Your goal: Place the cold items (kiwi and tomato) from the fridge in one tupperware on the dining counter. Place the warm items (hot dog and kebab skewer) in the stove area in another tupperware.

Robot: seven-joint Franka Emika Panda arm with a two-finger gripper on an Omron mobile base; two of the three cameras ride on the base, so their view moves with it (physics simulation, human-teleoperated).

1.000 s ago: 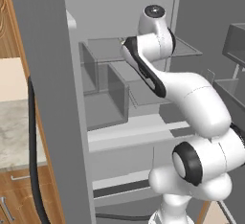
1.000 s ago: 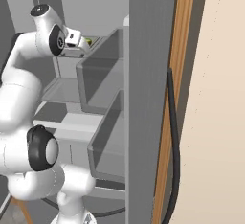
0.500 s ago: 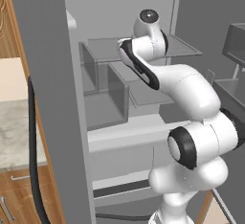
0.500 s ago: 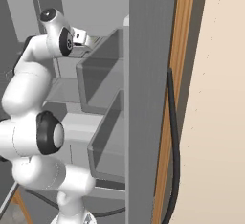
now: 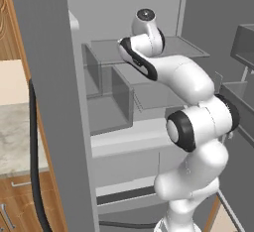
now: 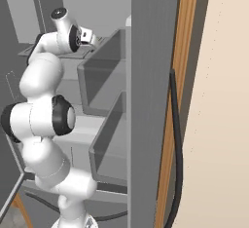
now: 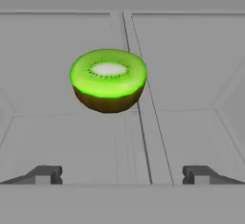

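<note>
The tool (image 7: 122, 174) stands wide open, its two dark fingertips (image 7: 44, 174) set far apart at the bottom of the hand view, with nothing between them. Ahead of it, up and a little left of the middle of that view, sits the kiwi (image 7: 108, 80) — a half fruit, cut face up, bright green with a pale core and a ring of dark seeds, brown skin below. It is apart from both fingertips and rests on the grey shelf (image 7: 182, 137) inside the fridge. A thin seam runs along the shelf floor just right of the kiwi, toward the back wall.

In the left base view the arm (image 5: 193, 127) rises from the lower right and reaches up and left into the open fridge, its wrist at the level of the upper glass shelf (image 5: 183, 47). Below and left of the wrist stand clear bins (image 5: 116, 99), and a grey drawer front (image 5: 129, 161) lies under them. The fridge door (image 5: 47, 102) fills the left foreground, with a black handle (image 5: 34, 151) along its edge; beyond it show a pale bench (image 5: 15, 142) and wood cabinets (image 5: 17, 208).

In the right base view the arm bends up from the lower left, the hand pointing right toward the back of the fridge — the kiwi itself I cannot make out there. Door bins (image 6: 104, 81) hang beside it, and a wood panel (image 6: 187, 51) borders a cream wall (image 6: 223, 124).
</note>
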